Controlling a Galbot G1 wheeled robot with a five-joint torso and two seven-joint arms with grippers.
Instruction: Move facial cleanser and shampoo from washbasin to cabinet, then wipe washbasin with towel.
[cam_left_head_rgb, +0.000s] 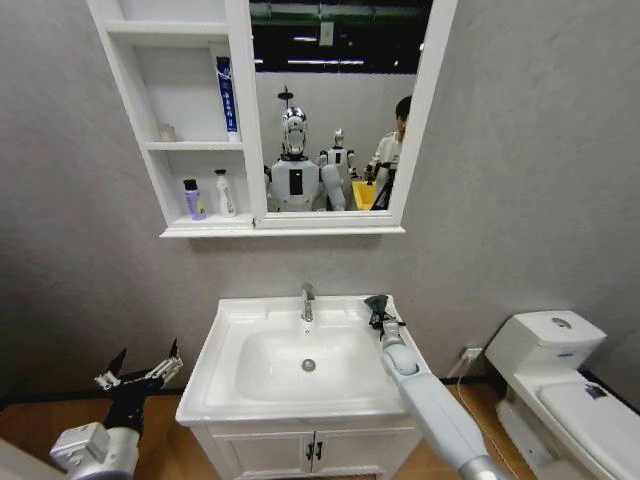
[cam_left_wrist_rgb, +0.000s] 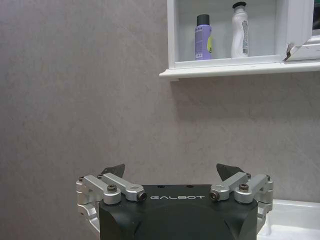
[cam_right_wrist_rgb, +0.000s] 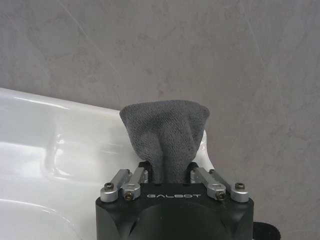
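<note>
The white washbasin (cam_left_head_rgb: 225, 345) stands in front of me with its tap (cam_left_head_rgb: 308, 300) at the back. My right gripper (cam_left_head_rgb: 381, 320) is over the basin's back right corner, shut on the dark grey towel (cam_left_head_rgb: 377, 303). In the right wrist view the towel (cam_right_wrist_rgb: 165, 132) bulges up from between the fingers of the gripper (cam_right_wrist_rgb: 167, 172), above the basin rim (cam_right_wrist_rgb: 60, 107). On the cabinet's (cam_left_head_rgb: 205, 228) bottom shelf stand a purple bottle (cam_left_head_rgb: 192, 200) and a white bottle (cam_left_head_rgb: 226, 194); I cannot tell which is the shampoo. My left gripper (cam_left_head_rgb: 140, 375) hangs open and empty to the left of the basin.
A blue tube (cam_left_head_rgb: 227, 95) stands on the cabinet's middle shelf. The mirror (cam_left_head_rgb: 330, 110) adjoins the cabinet on the right. A white toilet (cam_left_head_rgb: 555, 380) sits at the right. Under the basin are the vanity doors (cam_left_head_rgb: 310, 450).
</note>
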